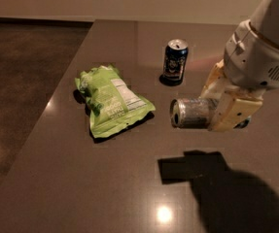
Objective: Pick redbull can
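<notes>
Camera view: facing down onto dark brown table (56, 178).
End effector (216, 113): hovering right of centre, clamping slim silver aluminium redbull can (190, 113).
Pose of redbull can: hanging sideways above table, top pointing left.
</notes>
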